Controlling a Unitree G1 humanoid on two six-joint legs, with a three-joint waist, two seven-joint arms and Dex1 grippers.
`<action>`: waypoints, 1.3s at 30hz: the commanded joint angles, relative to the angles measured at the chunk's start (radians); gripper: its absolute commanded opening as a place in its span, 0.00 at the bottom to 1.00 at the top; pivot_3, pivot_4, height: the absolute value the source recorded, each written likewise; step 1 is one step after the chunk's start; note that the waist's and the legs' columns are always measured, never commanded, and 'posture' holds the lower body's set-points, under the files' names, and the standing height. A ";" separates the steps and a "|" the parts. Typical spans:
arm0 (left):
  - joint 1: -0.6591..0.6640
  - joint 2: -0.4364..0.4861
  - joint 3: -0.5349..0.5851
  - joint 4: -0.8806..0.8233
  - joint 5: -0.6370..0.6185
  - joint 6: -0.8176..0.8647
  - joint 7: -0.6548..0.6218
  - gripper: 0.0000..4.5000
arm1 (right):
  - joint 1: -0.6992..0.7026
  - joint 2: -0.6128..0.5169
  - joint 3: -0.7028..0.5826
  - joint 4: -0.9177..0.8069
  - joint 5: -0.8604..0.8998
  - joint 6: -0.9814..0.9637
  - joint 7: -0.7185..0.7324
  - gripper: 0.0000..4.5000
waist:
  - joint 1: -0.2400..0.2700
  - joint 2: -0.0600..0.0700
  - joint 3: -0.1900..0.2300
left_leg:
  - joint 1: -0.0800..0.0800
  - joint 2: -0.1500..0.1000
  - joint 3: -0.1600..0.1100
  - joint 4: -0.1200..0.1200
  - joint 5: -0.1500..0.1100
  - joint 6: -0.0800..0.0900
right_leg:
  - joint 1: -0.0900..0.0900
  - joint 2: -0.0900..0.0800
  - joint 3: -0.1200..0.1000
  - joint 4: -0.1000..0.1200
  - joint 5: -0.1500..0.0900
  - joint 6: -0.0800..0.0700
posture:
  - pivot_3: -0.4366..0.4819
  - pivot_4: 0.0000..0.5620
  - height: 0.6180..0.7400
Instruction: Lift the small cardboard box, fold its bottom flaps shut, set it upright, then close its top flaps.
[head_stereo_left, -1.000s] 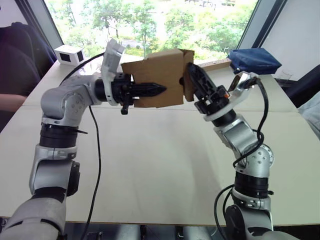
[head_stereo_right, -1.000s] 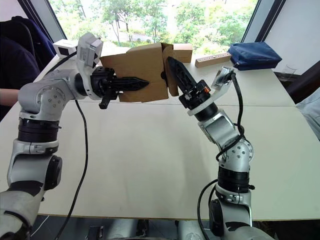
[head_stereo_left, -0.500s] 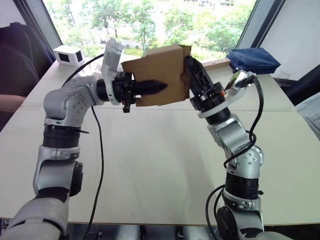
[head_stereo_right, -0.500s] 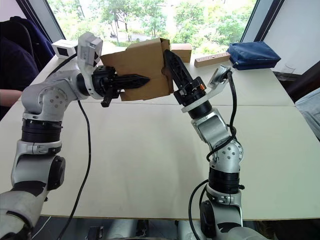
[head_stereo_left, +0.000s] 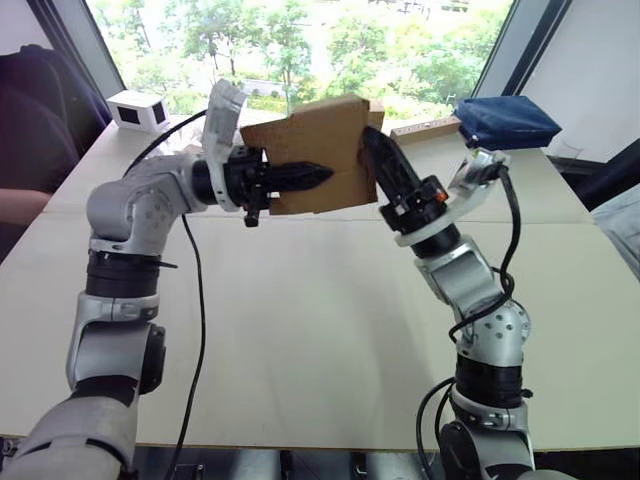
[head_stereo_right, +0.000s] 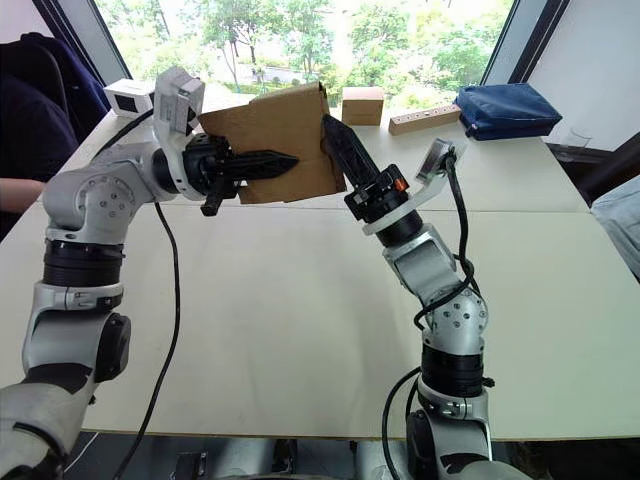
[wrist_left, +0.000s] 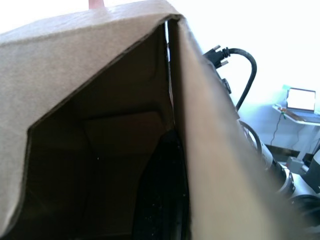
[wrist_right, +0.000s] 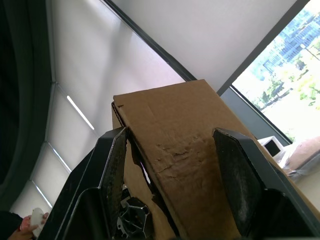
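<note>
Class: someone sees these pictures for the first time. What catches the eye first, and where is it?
The small cardboard box, held in the air above the table between both arms. The left hand lies across its near face; the right hand presses its right end with open fingers.

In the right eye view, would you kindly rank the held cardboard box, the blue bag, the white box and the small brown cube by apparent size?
1. small cardboard box, nearest the camera
2. blue bag
3-4. brown cube box and white box look alike

A pale tabletop (head_stereo_left: 300, 320) stands before wide windows (head_stereo_left: 330, 40) (green trees outside), daylight pouring in.
</note>
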 joint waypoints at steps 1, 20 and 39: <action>-0.007 0.008 -0.027 -0.042 0.009 -0.019 -0.019 0.00 | -0.004 -0.039 0.068 -0.050 -0.027 0.050 0.048 0.62 | 0.000 0.000 0.000 | 0.000 0.000 0.000 0.000 0.000 0.000 | 0.000 0.000 0.000 0.000 0.000 0.000 | 0.48 0.27 1.00; -0.040 0.035 0.007 -0.028 -0.033 0.025 -0.045 0.00 | 0.065 -0.173 -0.090 -0.061 0.146 0.070 0.030 0.62 | 0.002 0.000 0.000 | 0.000 0.000 0.000 0.000 0.000 0.000 | 0.000 0.000 0.000 0.000 0.000 0.000 | 0.48 0.27 1.00; -0.012 0.054 -0.041 -0.052 -0.019 0.039 -0.085 0.00 | 0.073 -0.243 0.009 -0.118 0.037 0.104 0.103 0.02 | 0.002 0.000 0.000 | 0.000 0.000 0.000 0.000 0.000 0.000 | 0.000 0.000 0.000 -0.001 0.000 0.000 | 0.48 0.27 1.00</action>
